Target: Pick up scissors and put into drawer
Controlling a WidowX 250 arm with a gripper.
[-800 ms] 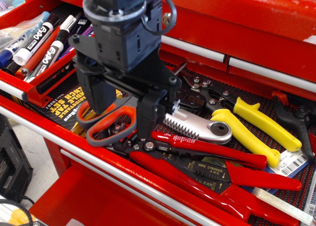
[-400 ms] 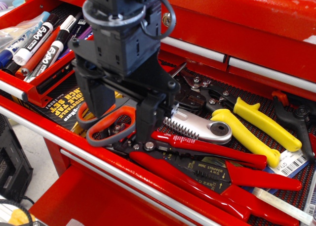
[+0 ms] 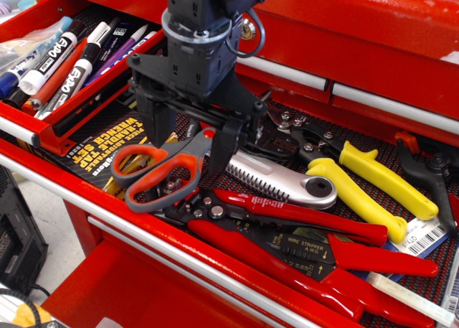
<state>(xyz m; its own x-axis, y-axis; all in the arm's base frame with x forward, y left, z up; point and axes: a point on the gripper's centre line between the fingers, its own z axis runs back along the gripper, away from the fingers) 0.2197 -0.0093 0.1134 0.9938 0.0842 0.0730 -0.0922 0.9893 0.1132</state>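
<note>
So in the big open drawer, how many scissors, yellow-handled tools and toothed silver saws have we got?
Scissors: 1
Yellow-handled tool: 1
Toothed silver saw: 1
Total: 3

Red tool chest (image 3: 373,26), pale floor (image 3: 43,213), bright even light

Wide drawer crowded. We see the scissors (image 3: 161,171) hemmed by the red wire stripper (image 3: 287,235) touching below, the silver folding saw (image 3: 283,184) just right, a black-and-yellow package (image 3: 97,145) underneath on the left. The gripper (image 3: 192,130) fills the space over the pivot. The smaller drawer (image 3: 43,130) holds markers (image 3: 61,59) nearly wall to wall.
</note>
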